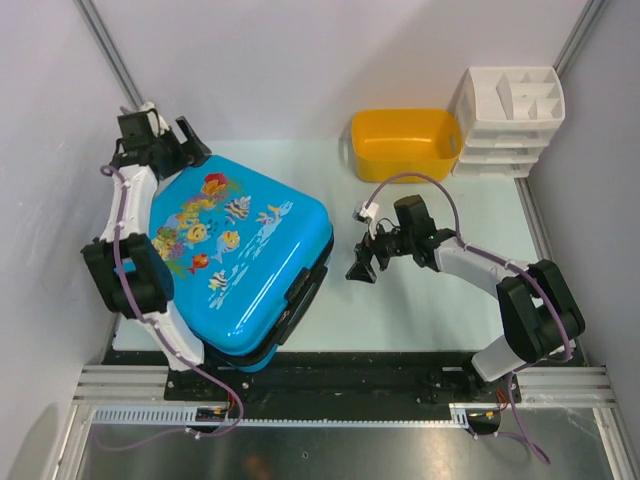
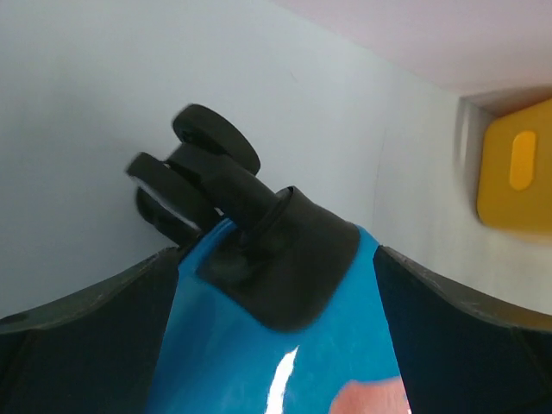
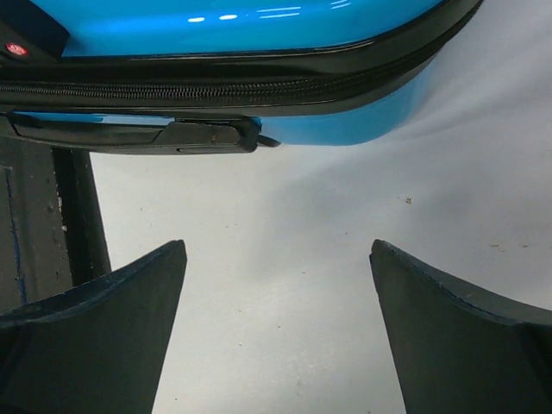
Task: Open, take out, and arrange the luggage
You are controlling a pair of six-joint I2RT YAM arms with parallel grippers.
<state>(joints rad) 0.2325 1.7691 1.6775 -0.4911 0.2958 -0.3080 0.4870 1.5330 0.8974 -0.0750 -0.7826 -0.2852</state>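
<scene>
Blue closed luggage (image 1: 240, 265) lies, seen from above, just left of the spread, empty right gripper (image 1: 361, 266), while the spread left gripper (image 1: 172, 148) straddles its far wheel corner near the wall; left wrist view: the wheel (image 2: 216, 140) sits just ahead of the fingers; right wrist view: the zipper band (image 3: 216, 90) runs crosswise ahead, with bare table (image 3: 285, 259) between.

- Left arm (image 1: 128, 205): is reaching up the left side of the frame.
- Left gripper (image 1: 170, 148): is sitting at upper left, jaws standing wide apart.
- Right arm (image 1: 470, 262): is stretching from lower right toward centre.
- Right gripper (image 1: 362, 262): is pointing left near centre, jaws standing wide apart.
</scene>
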